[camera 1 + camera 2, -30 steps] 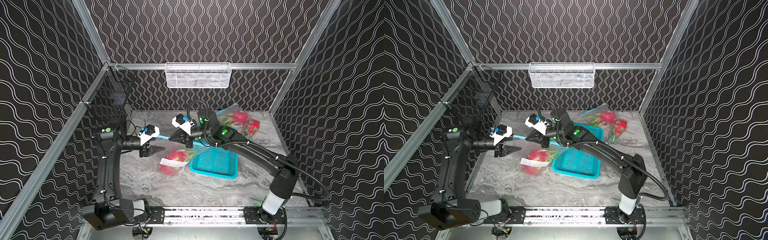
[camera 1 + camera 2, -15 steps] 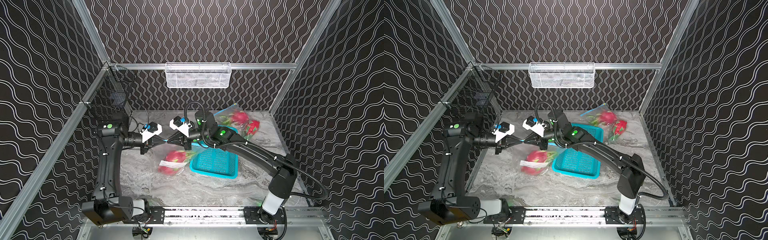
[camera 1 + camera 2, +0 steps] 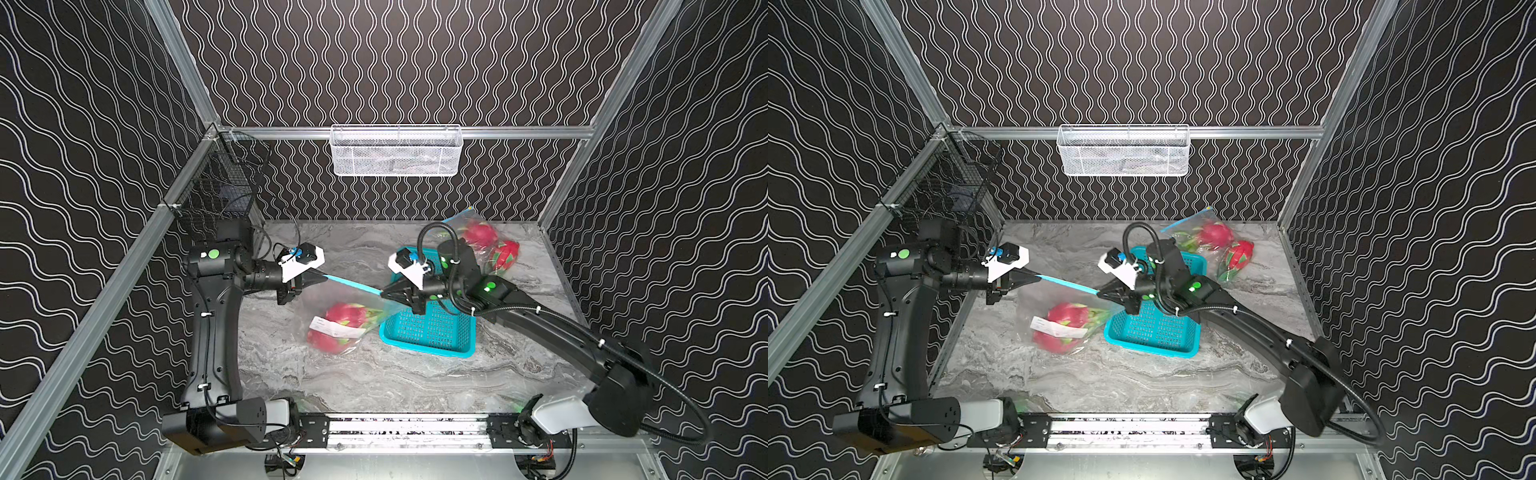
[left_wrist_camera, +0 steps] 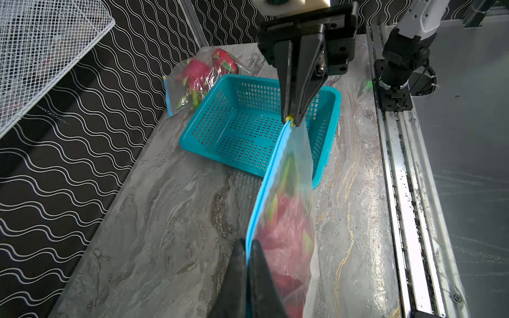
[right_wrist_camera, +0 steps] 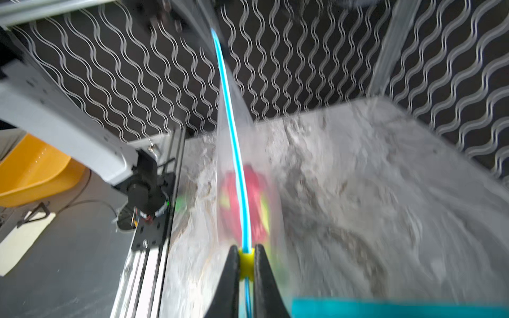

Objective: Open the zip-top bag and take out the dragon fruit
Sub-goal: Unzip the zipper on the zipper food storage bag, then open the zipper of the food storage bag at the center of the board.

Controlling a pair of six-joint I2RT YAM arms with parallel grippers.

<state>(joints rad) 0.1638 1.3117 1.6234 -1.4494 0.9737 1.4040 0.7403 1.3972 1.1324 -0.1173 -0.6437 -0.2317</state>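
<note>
Opening is in hand: the left gripper (image 3: 321, 277) is clamped on one end of the blue zip strip (image 3: 351, 284) of the zip-top bag (image 3: 332, 300), and the right gripper (image 3: 383, 293) is pinched on the yellow slider (image 5: 246, 263) at the other end (the seal is coming open). The dragon fruit (image 3: 340, 320) sags inside over the middle of the marble tabletop (image 3: 374, 386), just beside the teal basket (image 3: 424, 352). Next, likely, the right gripper lets go of the slider while the left gripper anchors its end.

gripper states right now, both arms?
Left gripper: closed on the blue zipper strip of the zip-top bag.
Right gripper: closed on the bag's yellow slider.
</note>
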